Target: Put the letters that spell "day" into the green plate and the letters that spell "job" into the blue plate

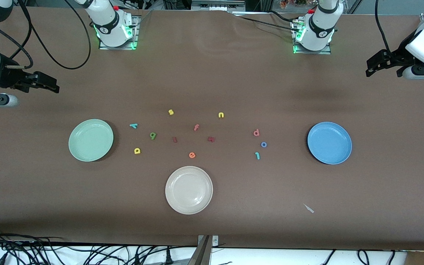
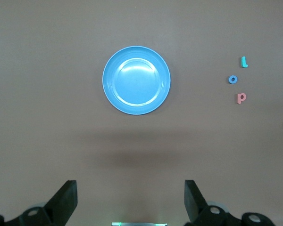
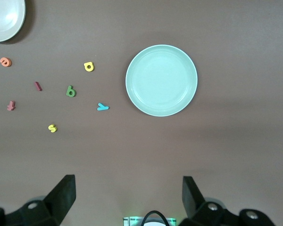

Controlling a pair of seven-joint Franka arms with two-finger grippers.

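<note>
The green plate (image 1: 91,140) (image 3: 161,80) lies toward the right arm's end. Beside it are a teal "y" (image 1: 134,125) (image 3: 103,107), a dark green letter (image 1: 153,135) (image 3: 70,91) and a yellow letter (image 1: 137,150) (image 3: 88,66). The blue plate (image 1: 329,142) (image 2: 136,80) lies toward the left arm's end, with a salmon letter (image 1: 256,132) (image 2: 241,98), a blue "o" (image 1: 264,144) (image 2: 233,79) and a teal "l" (image 1: 257,155) (image 2: 245,61) beside it. Both plates hold nothing. My right gripper (image 1: 52,85) (image 3: 128,195) and left gripper (image 1: 371,68) (image 2: 130,197) hang open over bare table at their own ends.
A cream plate (image 1: 188,190) sits nearest the front camera. Between the coloured plates lie a yellow "s" (image 1: 170,112), yellow "n" (image 1: 221,115), salmon "f" (image 1: 196,127), orange "e" (image 1: 192,155) and two dark red letters (image 1: 175,139). A small pale scrap (image 1: 308,208) lies near the front edge.
</note>
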